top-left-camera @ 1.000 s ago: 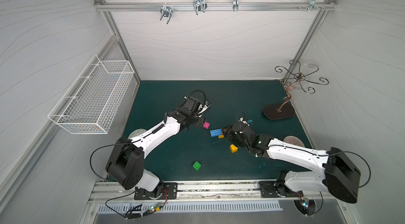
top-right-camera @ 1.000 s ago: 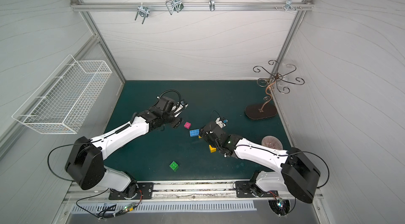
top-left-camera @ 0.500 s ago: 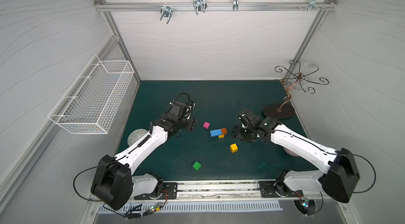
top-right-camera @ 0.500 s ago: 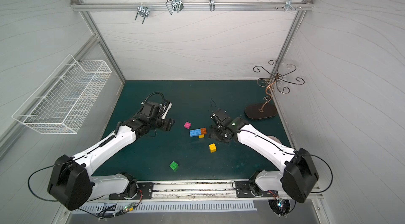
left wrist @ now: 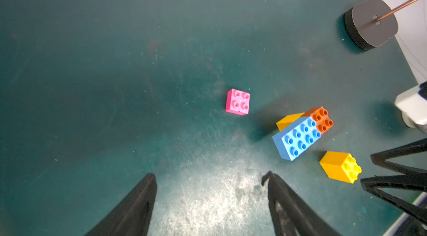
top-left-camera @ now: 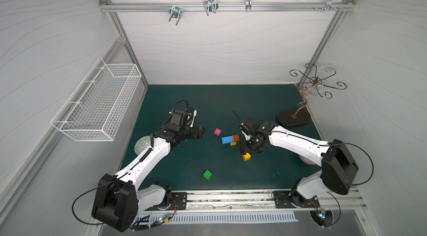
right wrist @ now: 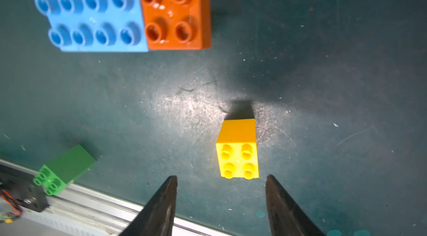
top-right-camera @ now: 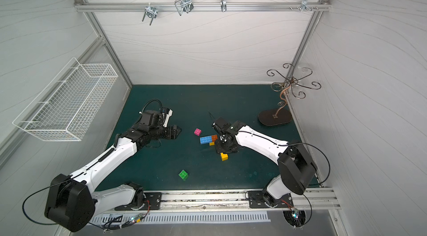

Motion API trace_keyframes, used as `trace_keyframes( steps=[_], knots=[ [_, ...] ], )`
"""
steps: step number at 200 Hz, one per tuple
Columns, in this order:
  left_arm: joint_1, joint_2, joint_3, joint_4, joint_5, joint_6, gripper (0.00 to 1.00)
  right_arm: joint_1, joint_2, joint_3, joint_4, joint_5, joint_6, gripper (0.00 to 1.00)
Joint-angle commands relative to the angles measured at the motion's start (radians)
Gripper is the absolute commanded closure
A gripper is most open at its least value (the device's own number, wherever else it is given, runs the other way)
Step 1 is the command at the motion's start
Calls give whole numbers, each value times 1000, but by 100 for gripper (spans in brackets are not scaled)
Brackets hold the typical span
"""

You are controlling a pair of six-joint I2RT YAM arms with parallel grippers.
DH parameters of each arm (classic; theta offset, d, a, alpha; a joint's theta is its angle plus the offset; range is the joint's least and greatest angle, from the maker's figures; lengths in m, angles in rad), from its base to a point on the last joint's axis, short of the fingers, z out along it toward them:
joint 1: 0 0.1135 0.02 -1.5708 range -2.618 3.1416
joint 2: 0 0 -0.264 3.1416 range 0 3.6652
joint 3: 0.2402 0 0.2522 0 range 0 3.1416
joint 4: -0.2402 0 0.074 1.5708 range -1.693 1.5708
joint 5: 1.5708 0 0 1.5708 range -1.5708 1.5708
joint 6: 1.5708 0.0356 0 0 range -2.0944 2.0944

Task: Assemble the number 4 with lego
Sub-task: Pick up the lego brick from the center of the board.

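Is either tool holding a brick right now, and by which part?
Nothing is held. The left tool and right tool both stand open and empty; the loose yellow brick lies just past the right one's tips.

We see a bright pink square plastic brick [top-left-camera: 217, 131], a light blue long plastic brick [top-left-camera: 227, 139] with darker blue stud hollows, a burnt orange square plastic brick [top-left-camera: 236, 137], a yellow square plastic brick [top-left-camera: 246, 156] and a green square plastic brick [top-left-camera: 207, 174], all unpatterned. The dark teal flat mat [top-left-camera: 212, 103] shows pale scuffs. The white wire basket [top-left-camera: 99, 105] forms a grid pattern.
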Motion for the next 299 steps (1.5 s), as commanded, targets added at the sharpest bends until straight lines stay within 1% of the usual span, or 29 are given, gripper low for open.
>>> trace_keyframes(
  steps=[1, 38, 83, 131, 149, 198, 224, 247, 269, 299],
  knots=[
    [6, -16, 9, 40, 40, -30, 22, 19, 38, 18, -53, 37, -41, 40],
    [13, -13, 9, 47, 45, -28, 22, 39, 76, 12, -54, 95, -62, 41],
    [20, -12, 9, 46, 42, -27, 22, 49, 101, 1, -33, 108, -66, 43],
    [25, -9, 7, 48, 43, -30, 22, 48, 117, -3, -30, 105, -65, 50],
    [26, -12, 7, 48, 44, -32, 22, 51, 125, -2, -29, 101, -68, 55],
    [26, -10, 9, 43, 42, -31, 22, 52, 129, 1, -35, 103, -68, 66],
    [26, -12, 7, 43, 41, -32, 22, 53, 95, 14, -65, 117, -58, 76],
    [26, -11, 7, 44, 48, -32, 22, 52, 64, 65, -128, 111, -53, 81],
    [26, -11, 7, 46, 55, -33, 22, 47, 54, 154, -203, 105, -51, 81],
    [26, -9, 7, 52, 65, -33, 22, 35, 91, 294, -278, 95, -49, 82]
  ],
)
